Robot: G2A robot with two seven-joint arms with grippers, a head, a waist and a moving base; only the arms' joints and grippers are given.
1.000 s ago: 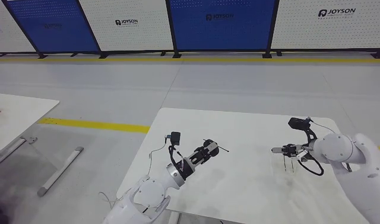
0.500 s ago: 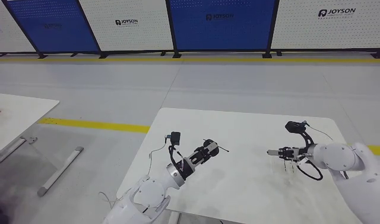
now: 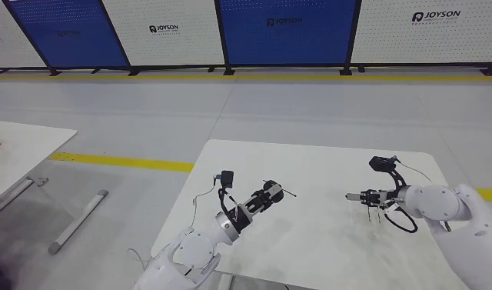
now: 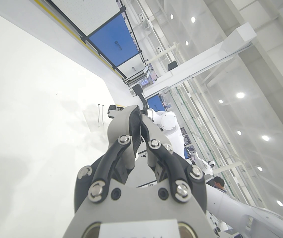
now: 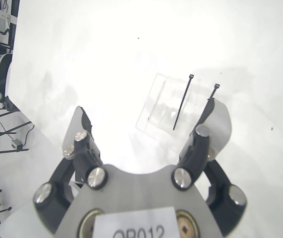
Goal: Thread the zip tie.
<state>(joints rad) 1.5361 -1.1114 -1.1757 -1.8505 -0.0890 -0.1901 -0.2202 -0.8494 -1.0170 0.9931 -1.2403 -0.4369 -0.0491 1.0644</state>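
Three zip ties [image 5: 183, 100], one clear sheet [image 5: 154, 111] and one table [image 3: 307, 167].

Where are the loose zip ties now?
The zip ties lie side by side on the table's right part, beside the open right gripper, one across a clear sheet.

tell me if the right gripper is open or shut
Open. In the right wrist view the right gripper has its fingers wide apart, nothing between them; two zip ties lie on the table beyond.
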